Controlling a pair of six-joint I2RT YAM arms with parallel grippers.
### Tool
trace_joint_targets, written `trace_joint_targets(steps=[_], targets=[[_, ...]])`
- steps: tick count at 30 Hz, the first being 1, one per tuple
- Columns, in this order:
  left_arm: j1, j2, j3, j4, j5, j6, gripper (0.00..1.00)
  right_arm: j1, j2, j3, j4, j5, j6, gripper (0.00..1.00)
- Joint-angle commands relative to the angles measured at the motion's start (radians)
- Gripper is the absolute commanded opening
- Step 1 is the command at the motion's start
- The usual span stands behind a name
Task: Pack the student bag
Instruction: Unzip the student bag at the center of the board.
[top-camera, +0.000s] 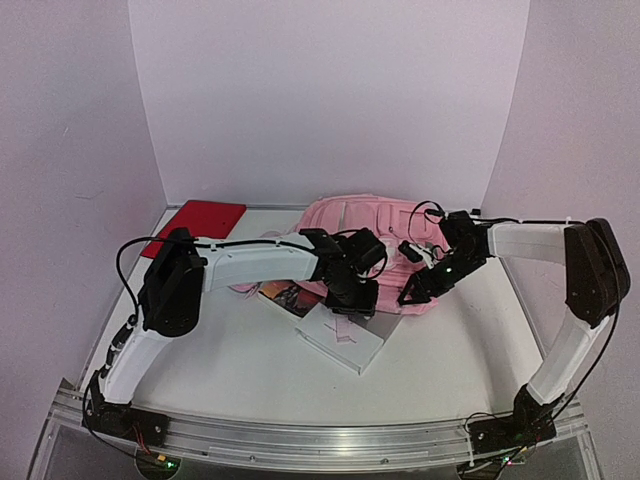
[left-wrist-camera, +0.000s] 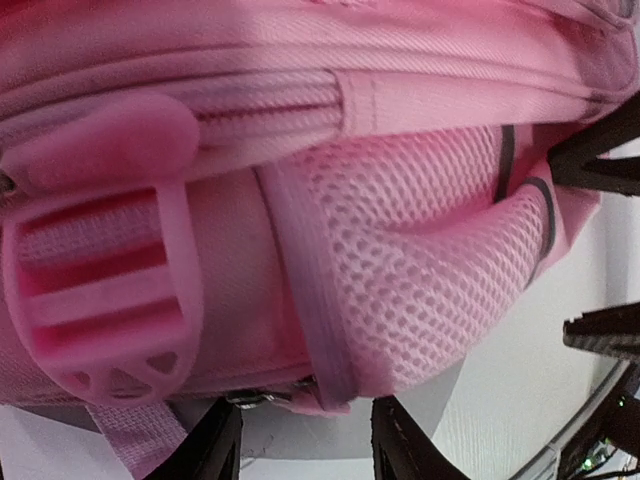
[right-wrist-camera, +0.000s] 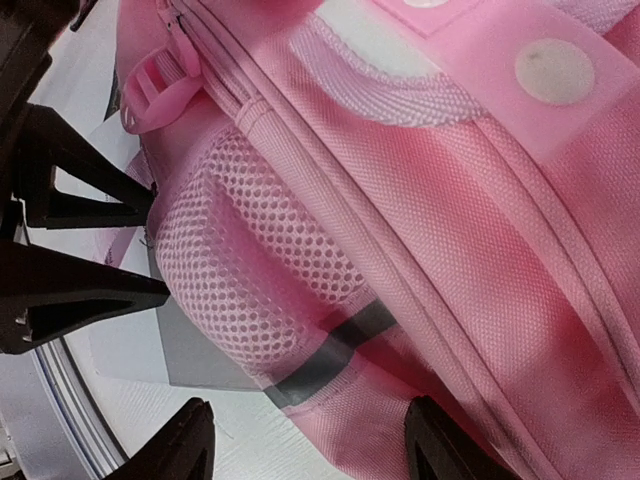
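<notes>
Pale lilac walls (top-camera: 330, 90) on three sides, white table (top-camera: 230, 370) below, nothing loud anywhere but the pink and some red. Over at the far middle of the table: the student bag (top-camera: 365, 222), lying down, long axis running left to right in the overhead view. Just off its left end, a red folder (top-camera: 197, 222). Partly under its near edge, a white booklet (top-camera: 340, 342) (something colourful beside that, too small to name).

Key relation now: both arms right up at the bag's near edge, crowding its mesh side pocket (left-wrist-camera: 420, 260) from either side. Over to the left pincer (left-wrist-camera: 305, 430): nose-on to the pocket, fingers partly apart, gripping nothing. Then the right pincer (right-wrist-camera: 310, 425): in at the bag's right corner, spread wider, likewise empty. Facing each other across that pocket, near but apart.

Just above the pocket, the zip (left-wrist-camera: 270, 110), running along the bag's length. Probably a pull along that axis next. Marginally closer to it, by the look of things: the right.
</notes>
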Motion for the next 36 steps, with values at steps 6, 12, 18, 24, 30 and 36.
trace_joint_targets(steps=[6, 12, 18, 24, 30, 36], targets=[[0.005, 0.054, 0.08, -0.141, -0.207, -0.103, 0.4, 0.038, 0.018, -0.037, 0.065, 0.038, 0.041, 0.69], [0.004, 0.029, 0.067, -0.163, -0.225, -0.124, 0.25, 0.054, -0.005, -0.086, 0.116, 0.166, 0.028, 0.78], [0.004, -0.069, -0.069, -0.126, -0.21, -0.133, 0.04, 0.057, 0.006, -0.103, 0.144, 0.271, 0.014, 0.74], [0.004, -0.143, -0.158, -0.055, -0.164, -0.099, 0.0, 0.057, 0.001, -0.109, 0.143, 0.347, -0.026, 0.52], [0.009, -0.229, -0.224, -0.054, -0.153, -0.053, 0.0, 0.046, -0.031, -0.116, 0.141, 0.444, -0.122, 0.02], [0.016, -0.312, -0.293, -0.054, -0.11, -0.007, 0.0, -0.042, -0.064, -0.116, 0.129, 0.468, -0.224, 0.0]])
